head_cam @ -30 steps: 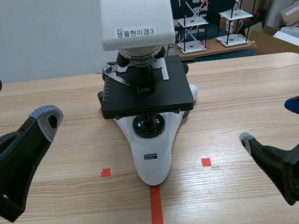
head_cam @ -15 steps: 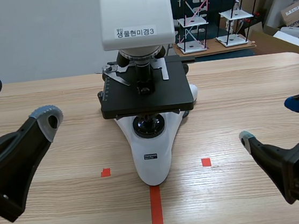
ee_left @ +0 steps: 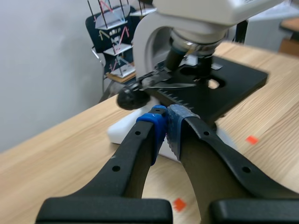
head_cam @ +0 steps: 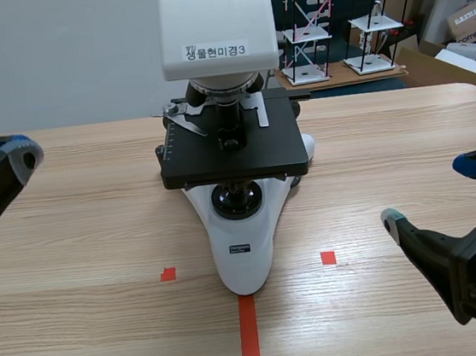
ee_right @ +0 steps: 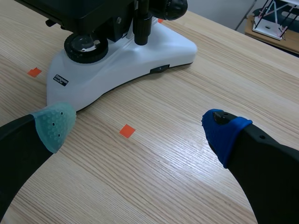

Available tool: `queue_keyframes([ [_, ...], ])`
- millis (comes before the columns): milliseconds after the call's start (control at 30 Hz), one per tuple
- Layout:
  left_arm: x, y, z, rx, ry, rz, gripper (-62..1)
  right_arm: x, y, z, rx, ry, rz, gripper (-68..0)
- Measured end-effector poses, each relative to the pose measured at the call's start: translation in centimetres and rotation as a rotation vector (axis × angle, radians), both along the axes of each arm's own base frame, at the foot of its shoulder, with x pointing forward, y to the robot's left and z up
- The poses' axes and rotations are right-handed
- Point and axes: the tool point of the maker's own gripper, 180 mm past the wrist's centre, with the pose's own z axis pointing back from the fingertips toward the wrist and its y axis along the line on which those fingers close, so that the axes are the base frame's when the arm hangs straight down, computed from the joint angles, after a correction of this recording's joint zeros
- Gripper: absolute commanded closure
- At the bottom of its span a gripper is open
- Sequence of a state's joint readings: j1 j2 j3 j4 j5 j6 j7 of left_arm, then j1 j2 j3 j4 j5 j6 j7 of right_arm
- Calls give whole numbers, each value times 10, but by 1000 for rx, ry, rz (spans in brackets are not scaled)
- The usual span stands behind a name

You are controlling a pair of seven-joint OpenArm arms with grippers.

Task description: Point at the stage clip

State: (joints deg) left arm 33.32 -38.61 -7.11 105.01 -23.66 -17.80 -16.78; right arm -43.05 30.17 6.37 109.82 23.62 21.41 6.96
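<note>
Two black robot arms flank a white microscope (head_cam: 243, 255) standing at the middle of a pale wooden surface (head_cam: 97, 228). The stage clip (head_cam: 183, 119), a thin silvery metal arm, lies on the rear left part of the microscope's black stage (head_cam: 236, 157), just beside the lens barrel that comes down from the head. A white label (head_cam: 216, 51) with Korean lettering is stuck to the front of the head.

The left claw (head_cam: 10, 151) hangs at the left edge of the scene, about level with the stage and well apart from the microscope. Its two fingers are pressed together at the tips, the blue pad (ee_left: 156, 122) flat against the grey one, with nothing between them. In the left wrist view the left claw (ee_left: 167, 122) is aimed at the side of the stage, and the stage clip (ee_left: 166, 84) shows ahead of and above the tips, untouched.

The right claw (head_cam: 434, 193) sits low at the right, spread wide and holding nothing. In the right wrist view the right claw (ee_right: 139, 128) hovers over bare wood in front of the microscope's base (ee_right: 121, 60), with an orange-red tape square (ee_right: 126, 131) lying between its fingers. An orange-red tape line (head_cam: 250, 340) runs from the base toward the robot.
</note>
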Motion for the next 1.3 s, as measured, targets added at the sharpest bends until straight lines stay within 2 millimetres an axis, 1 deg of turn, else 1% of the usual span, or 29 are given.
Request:
queue_keyframes([
  [100,21,4,8,55,-39,11,-13,0,0,0,0,0,0,-595],
  [167,32,5,8,94,-68,9,-13,0,0,0,0,0,0,-595],
  [233,42,5,1,104,-59,7,-13,0,0,0,0,0,0,-595],
  [333,54,4,-16,105,-22,-6,-13,0,0,0,-1,0,0,-595],
  [433,63,-3,-28,106,5,-41,-13,0,0,0,0,0,0,-595],
  [500,70,-8,-32,108,8,-55,-13,0,0,0,0,0,0,-595],
  [600,77,-18,-31,110,1,-89,-13,0,0,0,0,0,0,-595],
  [733,84,-30,-28,115,-13,-126,-13,0,0,0,0,0,0,-595],
  [833,87,-35,-24,117,-27,-141,-13,0,0,0,0,0,0,-595],
  [1033,87,-40,-25,119,-26,-161,-13,0,0,0,0,0,0,-595],
  [1300,85,-42,-27,120,-18,-170,-13,0,0,0,0,0,0,-595],
])
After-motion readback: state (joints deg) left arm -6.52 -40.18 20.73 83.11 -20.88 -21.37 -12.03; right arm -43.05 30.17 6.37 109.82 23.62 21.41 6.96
